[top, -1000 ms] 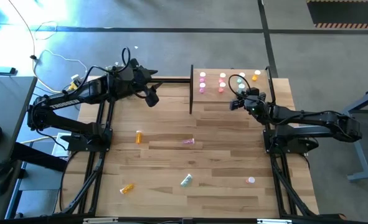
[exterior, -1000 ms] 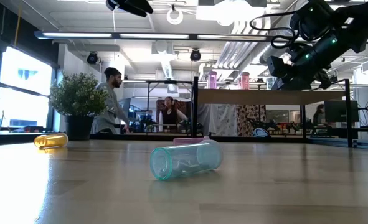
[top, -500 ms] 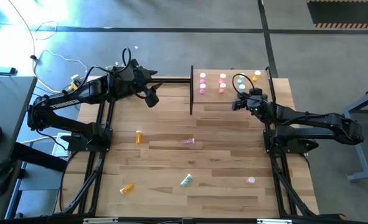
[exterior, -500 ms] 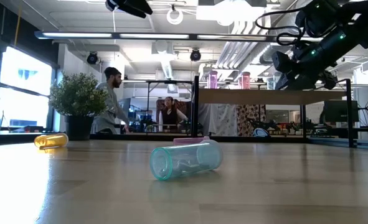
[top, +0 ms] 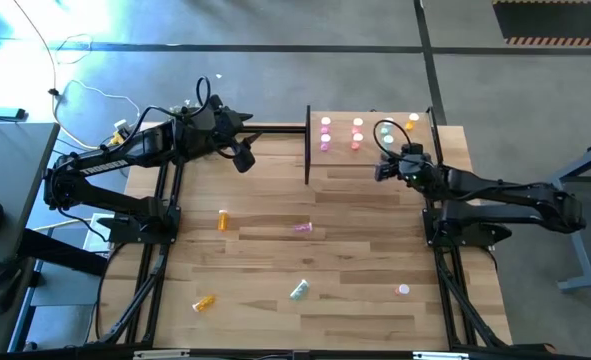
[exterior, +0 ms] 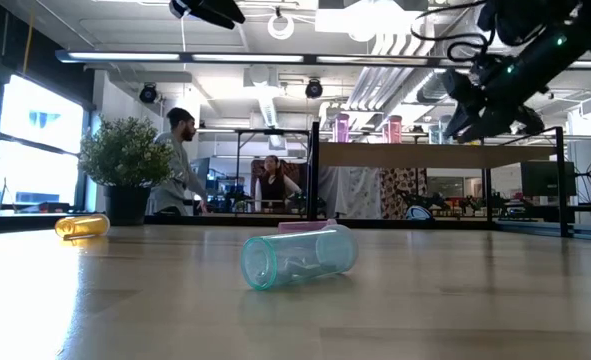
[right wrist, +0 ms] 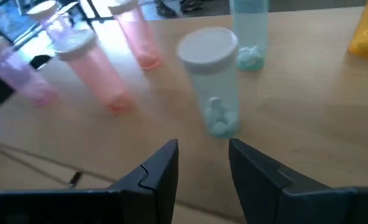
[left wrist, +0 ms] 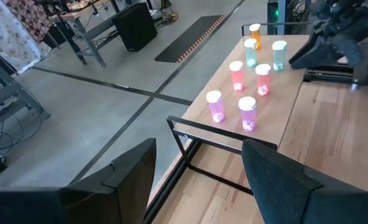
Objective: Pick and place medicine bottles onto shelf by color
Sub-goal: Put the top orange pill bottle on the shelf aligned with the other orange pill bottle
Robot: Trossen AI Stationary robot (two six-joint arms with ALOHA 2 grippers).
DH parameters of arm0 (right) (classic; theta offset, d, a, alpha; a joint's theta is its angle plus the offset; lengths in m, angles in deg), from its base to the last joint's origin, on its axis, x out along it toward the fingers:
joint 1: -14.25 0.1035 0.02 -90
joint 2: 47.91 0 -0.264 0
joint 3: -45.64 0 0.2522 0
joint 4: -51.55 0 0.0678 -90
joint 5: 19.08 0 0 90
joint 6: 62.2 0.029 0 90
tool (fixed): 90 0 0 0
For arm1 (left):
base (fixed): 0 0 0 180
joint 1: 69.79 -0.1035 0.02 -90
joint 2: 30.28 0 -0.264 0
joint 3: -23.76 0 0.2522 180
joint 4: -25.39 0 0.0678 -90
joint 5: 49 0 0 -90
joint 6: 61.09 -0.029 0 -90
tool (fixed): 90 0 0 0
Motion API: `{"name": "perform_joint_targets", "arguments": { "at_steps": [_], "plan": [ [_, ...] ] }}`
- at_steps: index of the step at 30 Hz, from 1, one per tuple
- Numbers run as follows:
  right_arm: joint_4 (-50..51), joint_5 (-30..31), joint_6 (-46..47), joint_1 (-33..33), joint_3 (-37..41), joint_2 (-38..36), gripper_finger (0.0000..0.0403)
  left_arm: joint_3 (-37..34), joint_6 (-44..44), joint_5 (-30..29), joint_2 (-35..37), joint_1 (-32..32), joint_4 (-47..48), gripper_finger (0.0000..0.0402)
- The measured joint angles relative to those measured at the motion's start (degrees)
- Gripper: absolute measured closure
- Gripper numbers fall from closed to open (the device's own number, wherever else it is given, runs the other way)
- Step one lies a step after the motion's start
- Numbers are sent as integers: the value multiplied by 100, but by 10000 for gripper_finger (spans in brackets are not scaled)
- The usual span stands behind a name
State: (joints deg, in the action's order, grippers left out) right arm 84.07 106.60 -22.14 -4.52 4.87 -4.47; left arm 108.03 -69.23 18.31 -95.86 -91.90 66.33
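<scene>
So my right gripper [top: 380, 172] hangs just off the shelf [top: 340, 165], its fingers [right wrist: 160, 171] parted a little with nothing between them, and a pale green bottle [right wrist: 213, 79] stands upright just ahead of them, apart from the pads. My left gripper [top: 243, 158] waits above the table's far left part, well apart from the shelf, fingers [left wrist: 277, 177] spread wide and empty. On the shelf seven bottles stand capped in pairs by color: two pink [left wrist: 215, 106], two red-pink [left wrist: 236, 75], two pale green [left wrist: 279, 55], and one orange [left wrist: 254, 35] at the far corner. I judge the job a bit past halfway. Left on the table [top: 265, 300] are five bottles, all well away from the shelf: an orange one [top: 223, 219], a pink one [top: 303, 228], a second orange one [top: 205, 302], a pale green one [top: 299, 290] lying on its side, and a small pink one [top: 403, 290] near my right arm's base. Each of these needs picking up and standing with its matching color.
</scene>
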Motion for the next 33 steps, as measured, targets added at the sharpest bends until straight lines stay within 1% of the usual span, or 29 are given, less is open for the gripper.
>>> {"name": "perform_joint_targets", "arguments": {
  "at_steps": [5, 10, 11, 15, 18, 21, 26, 29, 33],
  "plan": [
    [916, -251, 467, 400, -626, 0, 270, 0, 67, 3, 2, 2, 135, 174],
    [1551, -403, 922, 885, -1002, 0, 270, -1, 296, 44, 2, 2, 629, 174],
    [1584, -431, 993, 978, -1055, 0, 269, -1, 366, 145, 2, 2, 774, 174],
    [1600, -564, 1244, 1365, -1145, 0, 269, -57, 772, 841, 2, 20, 1317, 174],
    [1576, -842, 1549, 1655, -1162, 0, 269, -185, 1346, 1041, 2, 154, 1767, 174],
    [1493, -960, 1707, 2007, -1162, 34, 269, -487, 1839, 964, 25, 439, 1936, 174],
    [828, -979, 1644, 2505, -1162, 163, 269, -1207, 2737, 836, 149, 971, 1935, 174],
    [546, -969, 1525, 2690, -1162, 269, 269, -1591, 3436, 673, 240, 1298, 1947, 174],
    [215, -963, 1310, 2794, -1162, 361, 269, -1949, 4473, 639, 320, 1698, 1957, 174]
  ]
}}
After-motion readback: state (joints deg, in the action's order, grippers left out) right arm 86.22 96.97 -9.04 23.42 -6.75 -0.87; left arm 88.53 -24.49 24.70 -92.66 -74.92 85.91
